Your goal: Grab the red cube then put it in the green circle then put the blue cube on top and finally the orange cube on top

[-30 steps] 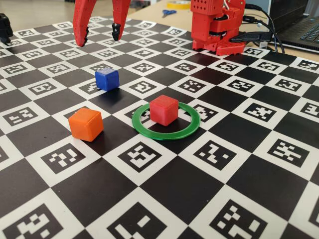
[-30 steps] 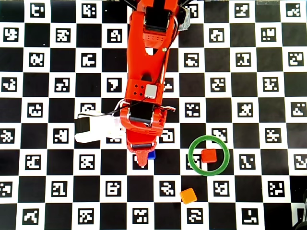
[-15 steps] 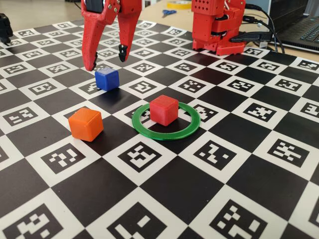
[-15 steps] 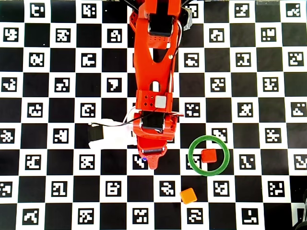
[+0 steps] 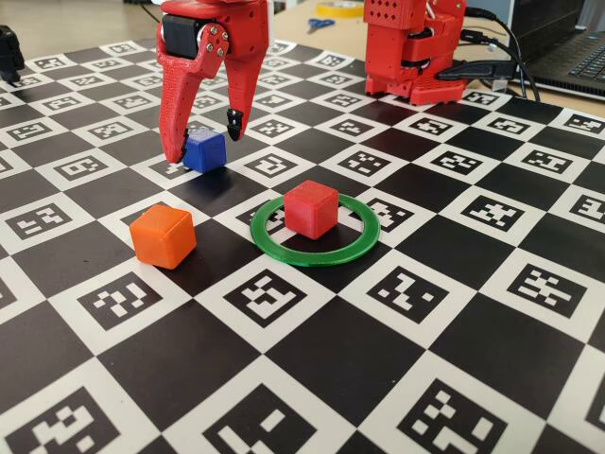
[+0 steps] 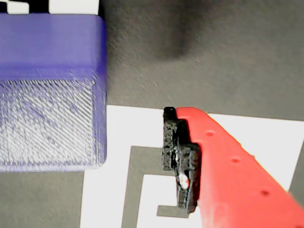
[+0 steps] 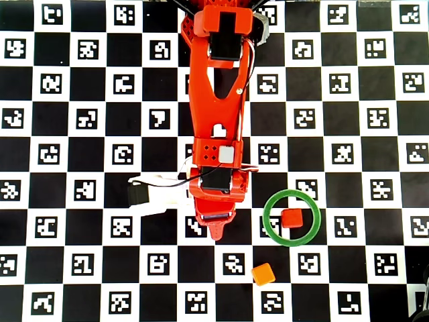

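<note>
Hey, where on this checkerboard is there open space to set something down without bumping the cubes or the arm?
In the fixed view, the near board in front of the orange cube and green circle is bare, as is the stretch right of the circle. It is crowded around the blue cube, which the open gripper straddles, and the red cube fills the circle.

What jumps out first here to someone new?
The red gripper straddling the blue cube at upper left of the fixed view, jaws open, one fingertip beside the cube's left face. Right of centre, the red cube sits inside the green ring, and the orange cube stands alone at left. All of it rests on a black-and-white marker board.
</note>
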You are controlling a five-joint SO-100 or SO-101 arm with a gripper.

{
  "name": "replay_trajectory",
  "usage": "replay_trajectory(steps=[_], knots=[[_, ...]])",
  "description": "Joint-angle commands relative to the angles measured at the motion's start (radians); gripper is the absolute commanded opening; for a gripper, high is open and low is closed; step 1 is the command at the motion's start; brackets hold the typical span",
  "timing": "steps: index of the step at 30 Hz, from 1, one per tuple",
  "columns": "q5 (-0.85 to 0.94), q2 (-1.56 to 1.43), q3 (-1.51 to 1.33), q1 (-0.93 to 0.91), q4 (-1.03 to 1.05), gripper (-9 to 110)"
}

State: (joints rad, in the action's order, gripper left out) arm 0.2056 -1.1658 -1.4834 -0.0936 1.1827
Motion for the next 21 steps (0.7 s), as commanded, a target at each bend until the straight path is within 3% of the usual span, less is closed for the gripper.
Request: replay_trajectory(steps=[1, 21], knots=[[0.017, -0.026, 0.044, -0.003, -0.017, 41], [0.037, 0.002, 0.061, -0.017, -0.061, 36]])
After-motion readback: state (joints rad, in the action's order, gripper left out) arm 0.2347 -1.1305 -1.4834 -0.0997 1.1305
